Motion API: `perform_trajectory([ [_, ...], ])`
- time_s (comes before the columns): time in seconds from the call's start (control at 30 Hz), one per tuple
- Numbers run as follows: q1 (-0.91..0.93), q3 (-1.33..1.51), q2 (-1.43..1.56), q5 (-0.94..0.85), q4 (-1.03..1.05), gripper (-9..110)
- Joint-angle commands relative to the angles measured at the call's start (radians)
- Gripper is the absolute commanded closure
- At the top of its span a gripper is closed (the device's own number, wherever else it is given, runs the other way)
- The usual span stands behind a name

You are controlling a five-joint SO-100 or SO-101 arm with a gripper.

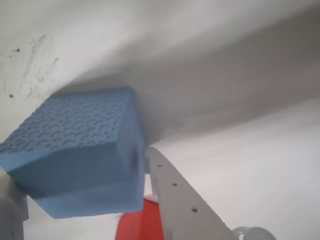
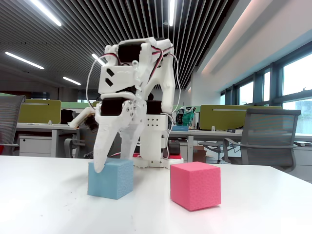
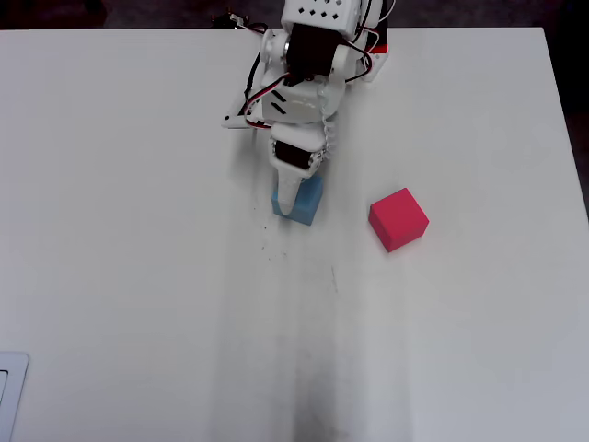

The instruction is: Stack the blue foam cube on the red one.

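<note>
Overhead, the red one [image 3: 398, 219] lay at three o'clock from the gripper [image 3: 293, 204], whose fingers straddled the blue foam cube [image 3: 304, 205]; whether they clenched it I cannot tell.

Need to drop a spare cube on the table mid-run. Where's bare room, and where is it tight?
Free in the overhead view: the whole left half of the table, the near strip below both cubes, and the right edge beyond the red cube. Crowded: the top centre, where the arm's base stands, and around the blue cube, with the gripper down on it. The gap between the cubes is narrow.
</note>
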Motion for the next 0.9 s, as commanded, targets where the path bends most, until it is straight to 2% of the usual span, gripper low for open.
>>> perform_trajectory([
  [0.0, 0.002, -0.005, 0.0, 0.008, -0.009, 76],
  [0.3, 0.009, -0.018, 0.028, 0.009, 0.0, 78],
  [0.87, -0.044, -0.255, 0.16, 0.015, 0.181, 78],
])
